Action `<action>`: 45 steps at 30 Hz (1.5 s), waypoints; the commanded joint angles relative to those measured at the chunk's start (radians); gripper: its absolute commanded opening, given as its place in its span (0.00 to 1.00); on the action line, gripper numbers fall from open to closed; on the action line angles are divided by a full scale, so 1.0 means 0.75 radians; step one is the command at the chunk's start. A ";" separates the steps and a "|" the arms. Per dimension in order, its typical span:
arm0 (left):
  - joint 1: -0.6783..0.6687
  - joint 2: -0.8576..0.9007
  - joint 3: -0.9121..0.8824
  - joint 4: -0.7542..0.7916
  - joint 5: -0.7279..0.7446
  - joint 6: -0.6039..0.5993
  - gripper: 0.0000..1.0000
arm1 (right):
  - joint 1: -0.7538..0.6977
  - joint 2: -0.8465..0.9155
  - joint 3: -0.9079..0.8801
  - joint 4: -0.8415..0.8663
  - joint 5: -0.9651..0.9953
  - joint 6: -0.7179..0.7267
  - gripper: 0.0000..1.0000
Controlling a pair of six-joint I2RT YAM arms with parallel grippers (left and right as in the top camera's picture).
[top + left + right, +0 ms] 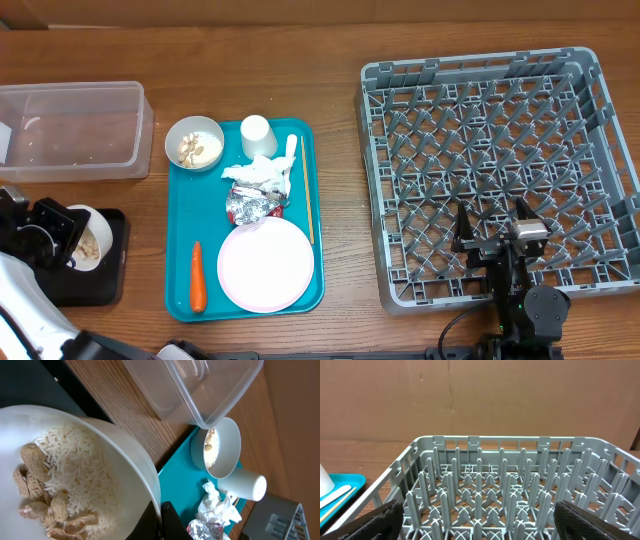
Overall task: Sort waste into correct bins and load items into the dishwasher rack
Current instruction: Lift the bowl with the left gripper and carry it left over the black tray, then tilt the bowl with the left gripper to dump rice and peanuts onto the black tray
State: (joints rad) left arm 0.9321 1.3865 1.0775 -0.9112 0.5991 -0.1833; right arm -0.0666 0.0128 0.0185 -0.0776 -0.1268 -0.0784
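Pinches the bowl by its rim in the left gripper over the black tray, likely to tip out scraps; holds the right gripper wide above the dishwasher rack.

- left arm: white, smooth rounded shell at 8 o'clock in the overhead view.
- left gripper: boxy, black.
- right arm: black, with a round joint housing at 5 o'clock, a silver-grey block and a thin black cable.
- right gripper: matte black, blunt fingers.

L hand clamped shut; R hand wide open, level.
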 commanded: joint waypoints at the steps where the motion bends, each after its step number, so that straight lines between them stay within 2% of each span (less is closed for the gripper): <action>1: 0.020 0.060 -0.012 0.036 0.031 0.001 0.04 | -0.008 -0.013 -0.014 0.007 -0.008 -0.001 1.00; 6: 0.052 0.139 -0.012 0.045 0.059 -0.009 0.04 | -0.008 -0.013 -0.014 0.007 -0.008 -0.001 1.00; 13: 0.151 0.177 -0.012 0.076 0.337 0.051 0.04 | -0.008 -0.013 -0.014 0.007 -0.008 -0.001 1.00; 20: 0.270 0.183 -0.012 0.024 0.315 0.091 0.04 | -0.008 -0.013 -0.014 0.007 -0.008 -0.001 1.00; 23: 0.305 0.193 -0.012 0.025 0.373 0.109 0.04 | -0.008 -0.013 -0.014 0.007 -0.008 -0.001 1.00; 31: 0.317 0.197 -0.012 0.060 0.453 0.217 0.04 | -0.008 -0.013 -0.014 0.007 -0.008 -0.001 1.00; 36: 0.318 0.233 -0.012 0.064 0.462 0.225 0.04 | -0.008 -0.013 -0.014 0.007 -0.008 -0.001 1.00; 45: 0.354 0.373 -0.012 0.064 0.738 0.316 0.04 | -0.008 -0.013 -0.014 0.007 -0.008 -0.001 1.00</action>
State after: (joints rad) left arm 1.1805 1.6398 1.0721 -0.8639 1.0340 0.0040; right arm -0.0666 0.0128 0.0185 -0.0780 -0.1268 -0.0788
